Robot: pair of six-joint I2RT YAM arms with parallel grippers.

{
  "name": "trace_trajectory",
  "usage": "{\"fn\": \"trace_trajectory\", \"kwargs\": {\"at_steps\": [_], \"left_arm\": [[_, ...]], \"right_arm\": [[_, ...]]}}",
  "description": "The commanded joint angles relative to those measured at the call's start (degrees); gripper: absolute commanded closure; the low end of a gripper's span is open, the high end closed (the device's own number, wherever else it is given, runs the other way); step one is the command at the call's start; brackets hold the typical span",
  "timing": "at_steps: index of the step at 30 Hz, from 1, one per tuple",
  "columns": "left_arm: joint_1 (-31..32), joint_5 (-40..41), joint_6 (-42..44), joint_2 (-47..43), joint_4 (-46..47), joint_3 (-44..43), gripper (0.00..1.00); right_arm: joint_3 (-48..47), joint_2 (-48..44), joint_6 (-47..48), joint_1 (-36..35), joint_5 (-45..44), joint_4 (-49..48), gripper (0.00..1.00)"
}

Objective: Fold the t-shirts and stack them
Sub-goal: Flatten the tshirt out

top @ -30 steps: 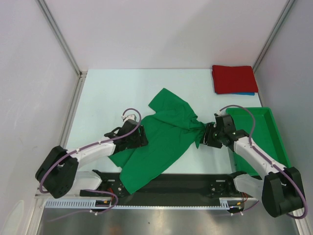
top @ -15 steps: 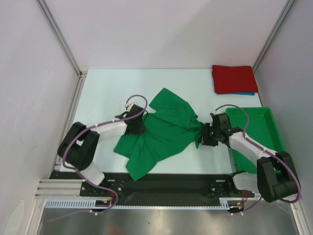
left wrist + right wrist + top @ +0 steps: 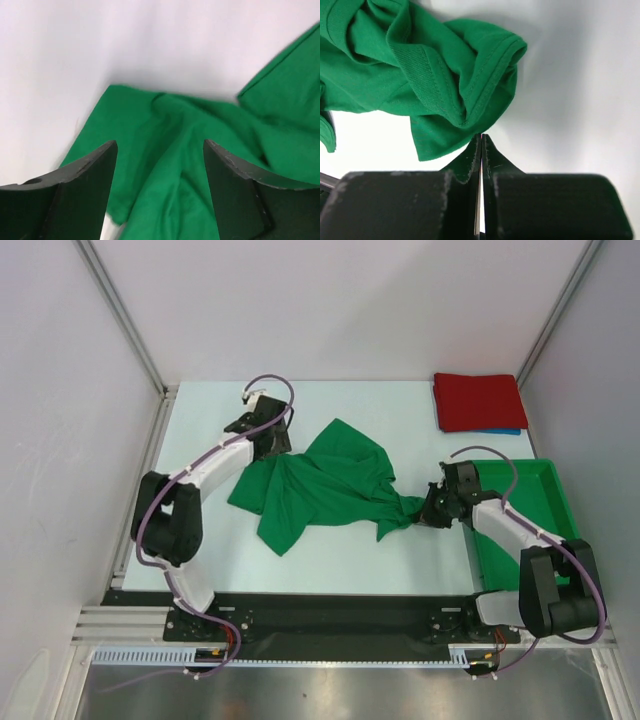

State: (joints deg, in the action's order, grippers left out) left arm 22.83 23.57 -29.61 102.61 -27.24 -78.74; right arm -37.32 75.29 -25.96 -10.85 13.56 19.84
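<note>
A bright green t-shirt (image 3: pixel 320 485) lies crumpled in the middle of the table. My left gripper (image 3: pixel 270 437) hovers open over its far left part; in the left wrist view the gripper (image 3: pixel 160 142) has only green cloth (image 3: pixel 170 165) lying below the spread fingers. My right gripper (image 3: pixel 431 510) is shut, its tips (image 3: pixel 481 135) empty at the rumpled edge of the green shirt (image 3: pixel 445 80), which tapers into a narrow tail toward it. A folded red t-shirt (image 3: pixel 478 400) rests at the far right corner on a blue one (image 3: pixel 503 431), of which only a strip shows.
A rigid green bin (image 3: pixel 548 502) stands at the right edge, under my right forearm. Metal posts and white walls enclose the table on the left, the right and the far side. The black rail with the arm bases (image 3: pixel 330 618) runs along the near edge.
The left arm swung from the near left to the far side, dragging the shirt's left part away from the front edge, then opened. The right gripper closed beside the shirt's right end.
</note>
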Motion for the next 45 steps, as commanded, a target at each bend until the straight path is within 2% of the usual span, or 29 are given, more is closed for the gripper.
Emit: {"fn": "trace_trajectory", "kwargs": {"at_steps": [1,3,4,5,6,8,10,12,17,28,33,35,38,45], "left_arm": [[-0.2,-1.9,2.2,-8.7,-5.0,4.7,0.24],[0.2,-8.7,-0.8,-16.9,-4.0,13.2,0.31],[0.7,-10.5,-2.5,-20.0,-2.9,17.4,0.38],[1.5,-12.6,-6.7,-23.0,-1.4,25.9,0.45],[3.3,-15.1,-8.8,-26.6,2.1,30.2,0.48],[5.7,-15.9,-17.6,-35.0,3.7,40.4,0.51],[7.8,-17.1,-22.6,-39.7,6.5,45.2,0.51],[9.3,-17.4,-28.6,-40.5,8.2,48.9,0.51],[12.6,-12.9,-36.8,-36.7,7.1,50.1,0.49],[21.5,-7.4,-44.0,-26.5,1.6,47.4,0.48],[27.5,0.2,-48.5,-26.1,-7.5,43.5,0.47],[28.8,0.7,-49.7,-25.2,-9.4,42.2,0.46],[30.2,1.5,-51.9,-22.5,-12.6,40.4,0.46],[30.5,3.1,-51.7,-19.1,-12.5,39.5,0.46]], "right_arm": [[-1.7,-1.5,2.0,0.8,3.5,1.6,1.0],[-0.1,-3.1,2.2,0.0,6.2,0.6,0.95],[0.4,-5.5,2.1,-0.5,6.4,0.4,0.86],[0.8,-6.7,2.2,-1.2,5.8,0.6,0.82],[1.2,-7.9,2.3,-1.9,4.9,1.1,0.79],[1.4,-11.1,1.7,-4.6,2.8,2.5,0.72],[1.4,-12.8,-0.2,-7.1,1.2,3.1,0.7],[1.4,-14.5,-1.5,-8.3,0.6,3.6,0.68],[1.9,-16.0,-3.8,-11.6,-0.7,4.6,0.68],[4.1,-18.6,-3.2,-12.6,-0.2,4.6,0.67],[4.9,-18.8,-2.6,-12.6,0.1,4.4,0.66],[5.2,-18.6,-2.5,-12.7,0.2,4.1,0.66],[5.2,-18.2,-2.4,-12.6,0.8,3.6,0.66],[4.9,-17.8,-2.6,-12.6,1.4,3.1,0.66]]}}
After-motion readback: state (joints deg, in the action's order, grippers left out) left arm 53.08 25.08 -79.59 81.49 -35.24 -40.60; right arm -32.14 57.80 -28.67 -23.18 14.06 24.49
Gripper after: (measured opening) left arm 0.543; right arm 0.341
